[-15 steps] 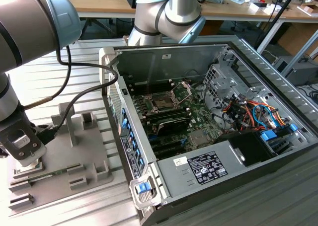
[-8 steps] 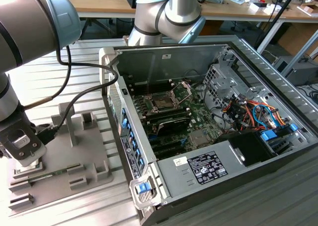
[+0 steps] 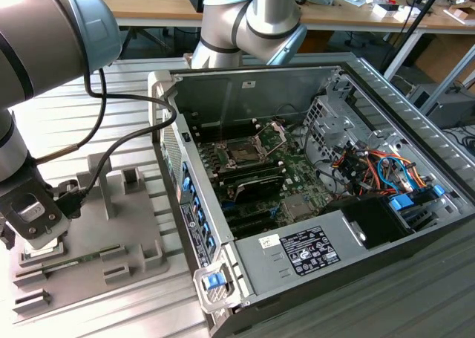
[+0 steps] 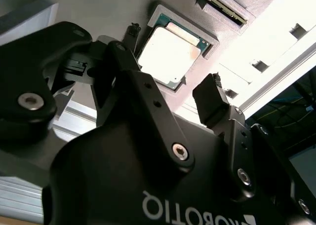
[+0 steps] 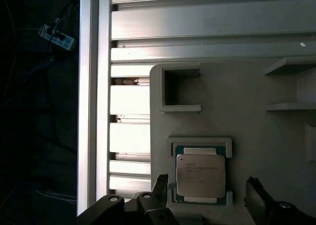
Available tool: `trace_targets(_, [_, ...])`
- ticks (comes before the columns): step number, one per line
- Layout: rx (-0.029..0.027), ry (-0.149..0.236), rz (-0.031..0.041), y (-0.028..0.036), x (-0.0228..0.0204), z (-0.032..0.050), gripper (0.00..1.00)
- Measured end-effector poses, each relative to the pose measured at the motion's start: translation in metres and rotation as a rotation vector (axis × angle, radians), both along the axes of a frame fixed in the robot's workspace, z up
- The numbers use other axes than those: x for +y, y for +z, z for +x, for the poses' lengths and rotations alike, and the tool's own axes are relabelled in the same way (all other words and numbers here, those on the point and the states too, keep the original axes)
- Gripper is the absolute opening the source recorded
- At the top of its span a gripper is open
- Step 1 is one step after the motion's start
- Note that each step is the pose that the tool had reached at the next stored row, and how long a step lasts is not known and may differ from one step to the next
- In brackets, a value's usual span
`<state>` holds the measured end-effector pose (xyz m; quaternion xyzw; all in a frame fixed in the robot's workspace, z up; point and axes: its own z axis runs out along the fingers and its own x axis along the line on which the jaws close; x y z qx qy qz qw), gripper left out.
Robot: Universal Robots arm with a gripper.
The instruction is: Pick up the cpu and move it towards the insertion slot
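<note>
Black claw [image 5: 206, 180] over square silvery cpu [image 5: 201, 175]

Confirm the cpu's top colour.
The cpu top is pale silver-white, clearest in the first wrist view.

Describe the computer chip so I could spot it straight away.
Beside the open computer case, on the exterior view's left, lies a grey holder plate. Under the robot's open fingers there, a raised square frame holds the cpu: flat, square, silvery-topped, unlike the long green memory stick nearby.
</note>
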<state>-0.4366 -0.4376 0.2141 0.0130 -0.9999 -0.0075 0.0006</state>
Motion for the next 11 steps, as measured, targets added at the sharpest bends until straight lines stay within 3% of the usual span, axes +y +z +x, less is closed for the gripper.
trace_targets(11, [0.0000,0.000,0.0000,-0.0024,0.0000,0.0000,0.72])
